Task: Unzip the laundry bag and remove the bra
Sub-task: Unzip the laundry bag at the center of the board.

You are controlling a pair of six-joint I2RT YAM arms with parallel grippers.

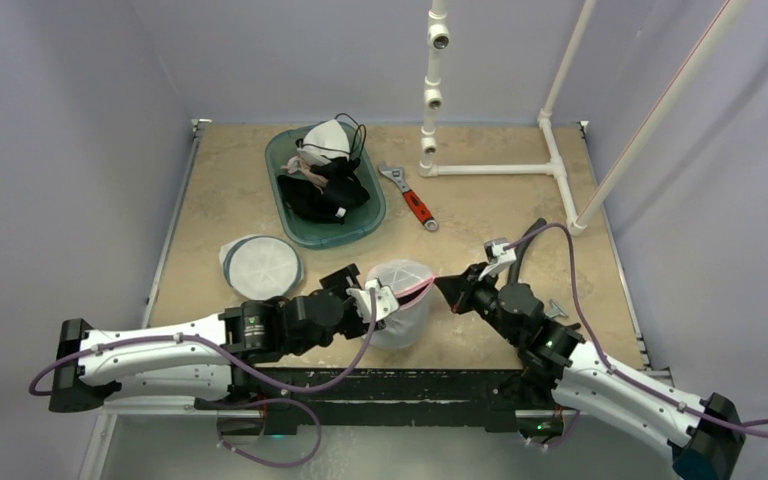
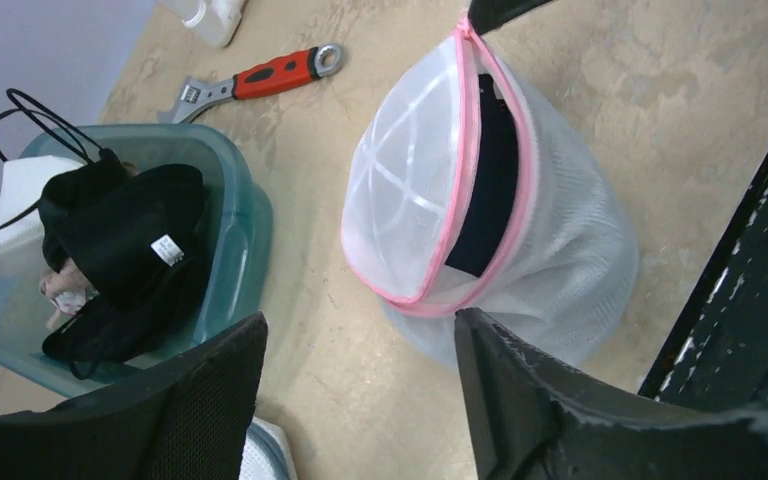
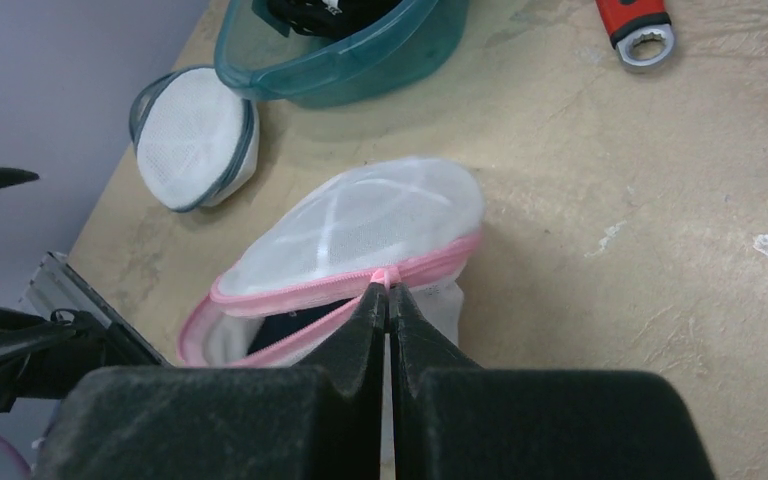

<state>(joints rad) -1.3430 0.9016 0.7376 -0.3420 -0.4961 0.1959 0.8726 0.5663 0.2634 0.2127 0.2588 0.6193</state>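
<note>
Pale grey walls on three sides, and below them a tan, mottled tabletop (image 1: 230, 200). At left, the left gripper (image 2: 360, 330), black fingers spread wide with nothing between them, poised just beside the near-left flank of the white mesh laundry bag (image 2: 560, 260). Probably let go on purpose, to free that hand for a reach inside. In the middle, close to the near edge, the bag itself, resting on its base, with the pink zipper (image 2: 470, 150) parted along one side and the domed lid lifted off the body there. Through the gap, a dark bra (image 2: 485, 190), wholly inside the bag and only partly visible. At right, the right gripper (image 3: 387, 290), fingers clenched tight on the pink zipper at the bag's right end, seemingly to anchor the bag and keep the seam taut. Around all this, from the left: a round white mesh pouch with a grey rim (image 1: 260, 265), flat on the table, near the bag but apart from it. Then a teal plastic tub (image 1: 285, 150) heaped with black and white garments (image 1: 325, 185), a red-handled adjustable wrench (image 1: 415, 205), and a white plastic pipe frame (image 1: 490, 170), all further back and out of the way. Likely obstacles: the floppy lid half over the opening and the narrowness of the slit, probably calling for a lift of the lid before any pinch on the bra.
</note>
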